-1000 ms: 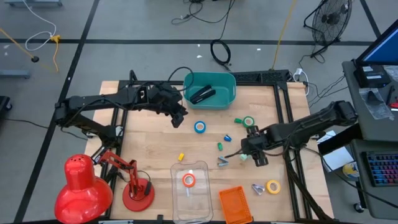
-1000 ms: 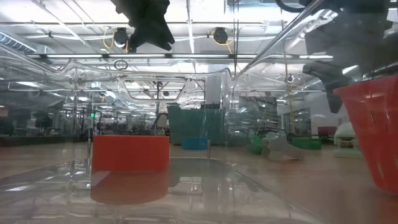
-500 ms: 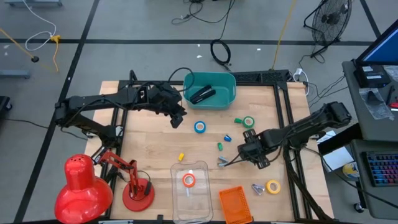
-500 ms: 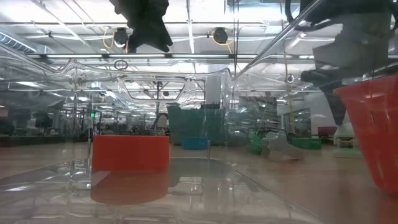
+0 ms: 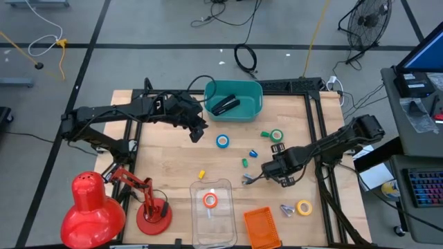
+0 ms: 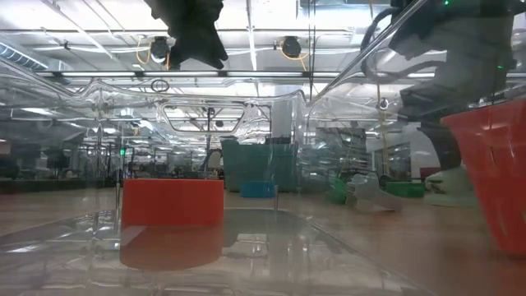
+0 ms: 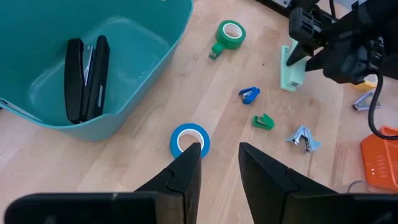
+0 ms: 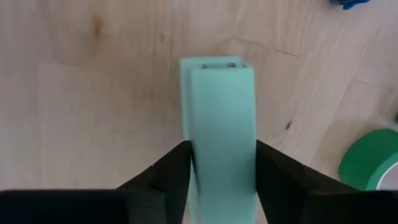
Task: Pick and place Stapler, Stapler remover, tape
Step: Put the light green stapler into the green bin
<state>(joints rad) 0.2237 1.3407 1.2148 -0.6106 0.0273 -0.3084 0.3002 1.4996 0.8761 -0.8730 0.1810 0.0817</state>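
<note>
The right pincer (image 8: 217, 180) has its fingers against both sides of the pale green stapler (image 8: 221, 130) lying on the tabletop (image 8: 93, 112) (grip not yet firm, apparently); next it must tighten and lift toward the teal bin (image 5: 234, 111), while the left pincer (image 7: 217, 168) hovers part-open, empty, above the blue tape (image 7: 186, 138).

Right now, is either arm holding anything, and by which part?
The right gripper has a pale green stapler between its jaws, which stand against its two long sides near one end. The left gripper holds nothing.
</note>
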